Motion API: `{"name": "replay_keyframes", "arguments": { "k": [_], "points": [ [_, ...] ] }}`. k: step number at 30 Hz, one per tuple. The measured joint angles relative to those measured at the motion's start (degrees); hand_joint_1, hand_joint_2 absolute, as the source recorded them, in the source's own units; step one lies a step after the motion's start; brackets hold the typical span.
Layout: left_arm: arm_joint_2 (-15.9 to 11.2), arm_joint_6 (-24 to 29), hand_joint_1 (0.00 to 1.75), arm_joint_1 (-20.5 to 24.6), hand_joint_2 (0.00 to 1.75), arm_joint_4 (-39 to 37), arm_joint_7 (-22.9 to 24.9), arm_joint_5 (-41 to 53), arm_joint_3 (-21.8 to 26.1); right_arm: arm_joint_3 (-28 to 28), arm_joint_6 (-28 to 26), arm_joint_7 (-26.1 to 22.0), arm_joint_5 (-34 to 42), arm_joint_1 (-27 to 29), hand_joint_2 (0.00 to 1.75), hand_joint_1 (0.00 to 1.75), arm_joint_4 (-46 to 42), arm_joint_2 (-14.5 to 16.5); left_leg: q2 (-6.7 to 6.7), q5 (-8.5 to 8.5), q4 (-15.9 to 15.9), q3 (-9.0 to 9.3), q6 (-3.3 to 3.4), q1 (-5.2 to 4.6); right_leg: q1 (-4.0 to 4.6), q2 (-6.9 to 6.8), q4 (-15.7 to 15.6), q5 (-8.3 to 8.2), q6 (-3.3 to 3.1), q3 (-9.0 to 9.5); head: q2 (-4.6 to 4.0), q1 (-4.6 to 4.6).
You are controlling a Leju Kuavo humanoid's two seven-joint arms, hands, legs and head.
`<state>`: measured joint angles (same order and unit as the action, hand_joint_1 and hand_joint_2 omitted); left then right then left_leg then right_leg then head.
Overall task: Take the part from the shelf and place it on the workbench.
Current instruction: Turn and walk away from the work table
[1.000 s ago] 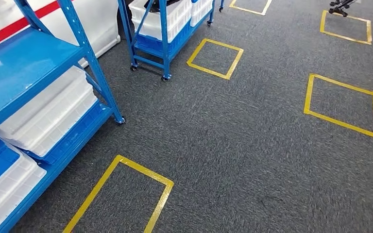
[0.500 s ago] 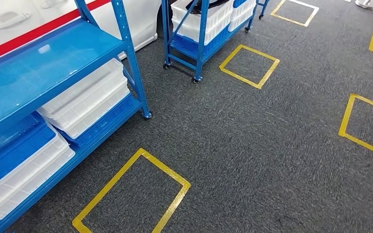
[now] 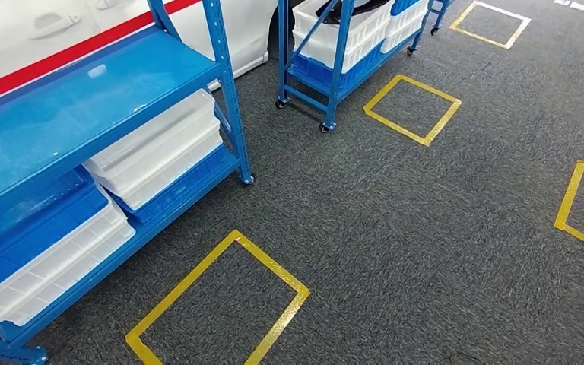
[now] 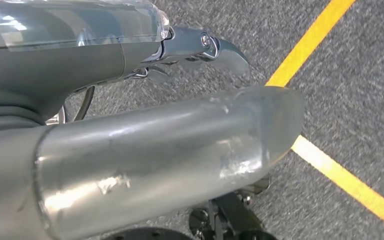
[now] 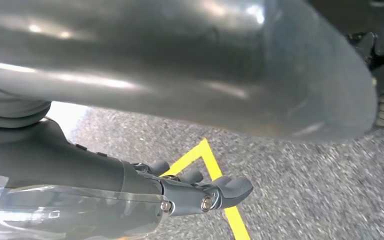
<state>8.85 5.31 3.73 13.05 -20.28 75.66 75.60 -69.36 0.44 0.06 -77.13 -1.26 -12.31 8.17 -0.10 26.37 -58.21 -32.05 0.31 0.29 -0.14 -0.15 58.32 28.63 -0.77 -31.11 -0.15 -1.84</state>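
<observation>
Left hand [image 4: 180, 100]: hung at my side above the grey carpet [image 3: 426, 228], fingers [image 4: 215, 47] loosely apart, holding nothing. Right hand [image 5: 180, 125]: likewise hung low, fingers [image 5: 230, 190] slightly curled, apart, empty. Blue shelf [image 3: 84, 99]: stood to my left, white bins [image 3: 160, 148] on its lower level; the part itself I could not make out.

The left hand [image 4: 145, 130] has a thick glossy grey thumb, darker screw-jointed fingers [image 4: 205, 47].

Blue shelf [image 3: 84, 99], grey carpet [image 3: 426, 228], yellow squares [image 3: 220, 304]
</observation>
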Motion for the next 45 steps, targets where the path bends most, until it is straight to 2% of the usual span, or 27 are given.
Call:
{"name": "replay_keyframes", "arguments": {
  "k": [3,5,7,8,9,10,11,13,14,18,20,22,23,24,25,27,29,32,34,35,37,38,39,40,41,43,45],
  "points": [
    [0.00,0.00,0.00,-0.02,0.00,0.00,0.00,0.00,0.00,-0.01,0.00,0.01,0.01,0.01,0.00,0.00,0.00,-0.01,-0.01,0.89,-0.92,-0.26,-0.95,0.07,-0.32,-0.09,-0.65,-0.43,-0.81,0.24,0.00,-0.01],
    [0.01,0.00,0.00,-0.05,0.00,0.00,0.00,0.00,0.00,-0.01,0.00,0.01,0.02,0.02,0.00,0.00,0.00,-0.05,0.00,4.05,-6.05,-2.52,-1.26,0.17,-0.42,-0.26,-0.99,-0.63,-1.39,0.37,0.00,-0.02],
    [0.01,0.00,0.00,-0.13,0.00,0.00,0.00,0.01,0.00,-0.02,0.01,0.01,0.02,0.03,0.00,0.00,0.01,-0.27,0.01,7.39,-13.47,-5.95,-1.44,0.24,-0.22,-0.32,-0.97,-0.54,-1.73,0.35,0.00,-0.02],
    [0.00,0.00,0.00,-0.20,0.00,0.00,0.00,0.01,0.00,-0.02,0.01,0.00,0.02,0.03,0.00,0.00,0.01,-0.45,0.01,7.79,-15.63,-6.97,-1.49,0.25,-0.12,-0.33,-0.94,-0.47,-1.79,0.39,0.00,-0.02],
    [0.00,0.00,0.00,-0.26,0.00,0.00,0.00,0.01,0.00,-0.02,0.02,0.00,0.02,0.03,0.00,0.00,0.02,-0.65,0.01,7.08,-15.70,-7.00,-1.47,0.25,-0.05,-0.32,-0.92,-0.39,-1.82,0.50,0.00,-0.02],
    [-0.01,0.00,0.00,-0.30,0.00,0.00,0.00,0.01,0.00,-0.02,0.04,0.00,0.02,0.03,0.00,0.00,0.02,-0.80,0.02,5.39,-13.53,-5.93,-1.36,0.25,0.00,-0.31,-0.91,-0.28,-1.79,0.70,0.00,-0.02],
    [-0.01,0.00,0.00,-0.31,0.00,0.00,0.00,0.01,0.00,-0.01,0.08,0.00,0.02,0.04,0.00,0.00,0.02,-0.89,0.04,3.20,-9.71,-4.03,-1.13,0.21,0.02,-0.30,-0.90,-0.14,-1.71,0.93,0.00,-0.02],
    [-0.07,0.00,0.00,-0.25,0.00,0.00,-0.01,0.01,0.00,-0.01,0.20,0.00,0.02,0.03,0.00,0.00,0.07,-0.96,0.16,0.64,-2.49,-0.48,-0.54,-0.04,0.21,-0.31,-0.72,0.23,-1.35,1.21,0.00,-0.01],
    [-0.09,0.00,0.00,-0.21,0.00,0.00,-0.02,0.01,0.00,0.00,0.25,-0.01,0.02,0.01,0.00,0.00,0.09,-0.96,0.21,0.32,-0.56,0.42,-0.29,-0.18,0.25,-0.34,-0.65,0.36,-1.09,1.20,0.00,-0.01],
    [-0.08,0.00,0.00,-0.32,0.00,0.00,-0.05,0.01,0.00,0.01,0.25,-0.03,0.02,-0.13,0.00,0.00,0.10,-0.96,0.13,0.32,1.09,1.29,0.59,0.00,0.13,-0.41,-0.14,0.99,0.00,1.19,0.00,-0.01],
    [-0.04,0.00,0.00,-0.33,0.00,0.00,-0.06,0.01,0.00,0.00,0.25,-0.05,0.02,-0.16,0.00,0.00,0.09,-0.88,0.15,0.16,1.79,1.89,1.10,0.34,-0.05,-0.23,4.16,3.25,0.51,-0.79,0.00,-0.01],
    [-0.06,0.00,0.00,-0.29,0.00,0.00,-0.07,0.01,0.00,-0.01,0.25,-0.06,0.02,-0.11,0.00,0.00,0.09,-0.59,0.15,0.44,1.80,2.11,1.31,0.32,-0.45,-0.10,11.75,6.13,0.97,-5.12,0.00,-0.01],
    [-0.07,0.00,0.00,-0.29,0.00,0.00,-0.07,0.00,0.00,-0.02,0.25,-0.06,0.02,-0.07,0.00,0.00,0.09,-0.41,0.13,0.65,1.73,2.24,1.29,0.33,-0.66,-0.10,14.43,6.61,1.18,-6.90,0.00,-0.01],
    [-0.07,0.00,0.00,-0.32,0.00,0.00,-0.07,-0.01,0.01,-0.02,0.25,-0.06,0.02,-0.02,0.00,0.00,0.09,-0.28,0.09,0.92,1.66,2.49,1.19,0.36,-0.88,-0.10,15.15,5.91,1.37,-7.74,0.00,-0.01],
    [-0.07,-0.01,0.00,-0.35,0.00,0.00,-0.07,-0.01,0.01,-0.02,0.24,-0.06,0.02,0.02,0.00,0.00,0.09,-0.19,0.03,1.24,1.58,2.84,1.01,0.42,-1.09,-0.11,13.58,4.09,1.54,-7.40,0.00,-0.01],
    [-0.06,-0.13,0.00,-0.39,0.00,0.00,-0.07,0.00,0.01,-0.02,0.31,-0.06,0.04,0.09,0.00,0.00,0.09,-0.17,-0.10,2.03,1.38,3.57,0.34,0.49,-1.43,-0.09,6.45,-0.27,1.79,-4.42,0.00,0.01],
    [-0.06,-0.29,0.00,-0.31,0.00,0.00,-0.06,0.03,0.00,-0.03,0.62,-0.13,0.11,0.02,0.00,0.00,0.09,-0.17,-0.17,2.77,1.12,3.88,-0.49,0.39,-1.33,0.04,1.65,-1.70,1.47,-2.27,0.00,0.00],
    [-0.06,-0.36,0.00,-0.15,0.00,0.00,-0.05,0.07,0.00,-0.24,1.45,-0.34,0.27,-0.04,0.00,0.00,0.09,-0.19,-0.17,3.29,1.15,4.14,-1.48,0.50,-0.99,0.15,1.00,-1.05,0.23,-1.96,0.00,-0.01],
    [-0.04,-0.35,0.00,-0.13,0.00,0.00,0.01,0.08,0.00,-0.53,1.80,-0.45,0.40,-0.03,0.00,0.00,0.09,-0.29,-0.13,4.60,-0.78,3.49,-1.95,0.73,-0.92,0.09,0.80,-0.84,-0.60,-1.67,0.00,-0.01],
    [-0.03,-0.35,0.00,-0.13,0.00,0.00,0.04,0.09,0.00,-0.67,1.94,-0.51,0.44,-0.03,0.00,0.00,0.09,-0.45,-0.12,5.99,-3.48,2.20,-2.07,0.80,-0.86,0.03,0.70,-0.71,-0.98,-1.48,0.00,-0.02],
    [-0.02,-0.36,0.00,-0.19,0.00,0.00,0.10,0.12,0.00,-0.93,2.34,-0.57,0.51,-0.02,0.00,0.00,0.11,-0.98,-0.10,9.16,-11.54,-2.20,-2.05,0.78,-0.47,-0.07,0.70,-0.28,-1.58,-1.14,0.00,-0.02],
    [-0.03,-0.36,0.00,-0.24,0.00,0.00,0.14,0.12,0.01,-1.03,2.49,-0.59,0.52,-0.02,0.00,0.00,0.14,-1.26,-0.10,9.88,-14.85,-4.28,-1.94,0.73,-0.23,-0.06,0.71,-0.05,-1.78,-0.89,0.00,-0.02],
    [-0.04,-0.36,0.00,-0.31,0.00,0.00,0.16,0.12,0.01,-1.10,2.57,-0.59,0.54,-0.03,0.00,0.00,0.17,-1.47,-0.10,9.49,-16.36,-5.56,-1.73,0.63,0.01,-0.03,0.72,0.21,-1.93,-0.55,0.00,-0.02],
    [-0.04,-0.36,0.00,-0.36,0.00,0.00,0.17,0.12,0.02,-1.15,2.60,-0.60,0.53,-0.03,0.00,0.00,0.20,-1.61,-0.10,7.89,-15.56,-5.76,-1.38,0.46,0.23,-0.01,0.73,0.49,-2.01,-0.11,0.00,-0.02],
    [-0.05,-0.33,0.00,-0.40,0.00,0.00,0.16,0.12,0.02,-1.18,2.60,-0.60,0.40,-0.04,0.00,0.00,0.21,-1.68,0.00,5.39,-12.68,-4.93,-0.85,0.19,0.43,-0.07,0.73,0.81,-2.06,0.44,0.00,-0.02],
    [-0.07,-0.20,0.00,-0.32,0.00,0.00,0.10,0.13,0.02,-1.20,2.60,-0.59,-0.13,0.06,0.00,0.00,0.30,-1.74,1.45,1.14,-5.42,-2.28,0.57,-0.74,0.75,-0.42,0.75,1.50,-2.04,1.38,0.00,-0.01],
    [-0.09,-0.05,0.00,0.04,0.00,0.01,-0.03,0.22,0.01,-1.18,2.63,-0.58,-0.78,0.21,0.00,0.00,0.44,-1.79,2.59,0.13,-1.79,-0.89,1.41,-1.47,0.84,-1.06,0.73,1.93,-1.69,1.65,0.00,-0.01]
  ]
}}
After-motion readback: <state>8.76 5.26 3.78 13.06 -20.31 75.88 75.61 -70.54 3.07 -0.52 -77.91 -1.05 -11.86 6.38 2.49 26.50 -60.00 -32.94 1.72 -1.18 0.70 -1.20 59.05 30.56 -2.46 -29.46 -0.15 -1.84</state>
